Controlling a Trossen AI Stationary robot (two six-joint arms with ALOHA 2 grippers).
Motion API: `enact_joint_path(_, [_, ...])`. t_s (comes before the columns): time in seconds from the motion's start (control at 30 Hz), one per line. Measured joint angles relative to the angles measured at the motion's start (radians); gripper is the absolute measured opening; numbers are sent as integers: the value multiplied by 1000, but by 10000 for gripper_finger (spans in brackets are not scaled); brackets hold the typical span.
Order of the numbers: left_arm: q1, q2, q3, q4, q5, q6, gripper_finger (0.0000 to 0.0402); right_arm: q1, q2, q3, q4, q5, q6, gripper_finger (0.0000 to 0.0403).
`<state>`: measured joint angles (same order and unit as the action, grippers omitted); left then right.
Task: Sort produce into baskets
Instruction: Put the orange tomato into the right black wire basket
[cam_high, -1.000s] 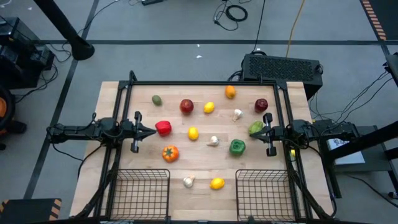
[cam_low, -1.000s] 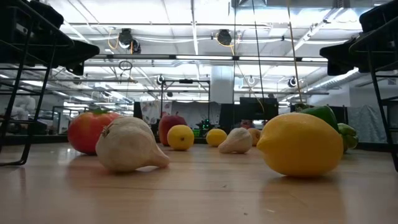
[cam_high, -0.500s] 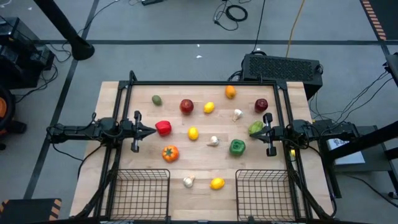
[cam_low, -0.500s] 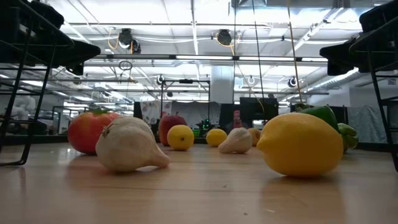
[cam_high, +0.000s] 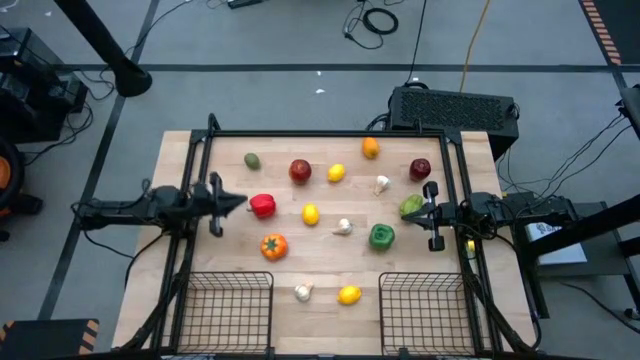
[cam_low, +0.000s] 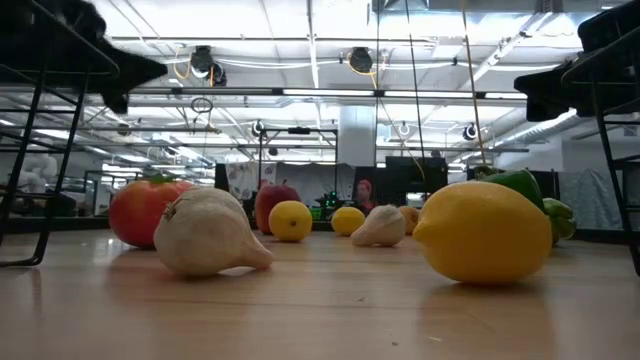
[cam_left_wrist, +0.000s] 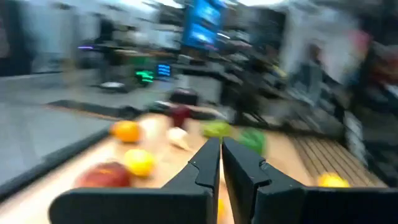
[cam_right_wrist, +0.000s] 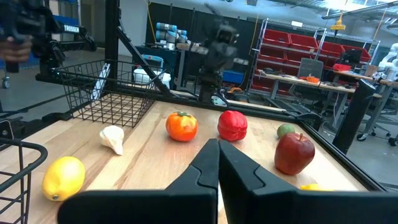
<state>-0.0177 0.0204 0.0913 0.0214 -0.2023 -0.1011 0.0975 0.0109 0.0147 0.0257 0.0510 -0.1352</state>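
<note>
Produce lies spread over the wooden table: a red pepper, an orange tomato, red apples, lemons, garlic bulbs, an orange and green peppers. Two black wire baskets stand at the near edge with no produce in them. My left gripper is shut, just left of the red pepper. My right gripper is shut, beside the light green pepper.
A black frame runs along the table's far edge and down both sides. A small green fruit lies at the far left, a lemon and a garlic bulb toward the far side. A black box sits behind the table.
My left gripper has shifted a little toward the table's far left and has risen slightly; its wrist view is blurred by the motion. The produce lies where it was.
</note>
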Motion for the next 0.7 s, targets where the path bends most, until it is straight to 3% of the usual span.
enact_joint_path(0.1, [0,56,114,-85,-73,-18,27,0,0,0,0,0,0,0])
enact_joint_path(0.27, [0,249,358,-99,9,31,27,0,0,0,2,1,-8,0])
enact_joint_path(0.57, [0,727,964,-433,29,81,27,0,0,0,5,1,-8,0])
enact_joint_path(0.7, [0,855,1073,-483,30,8,27,0,0,0,6,0,5,0])
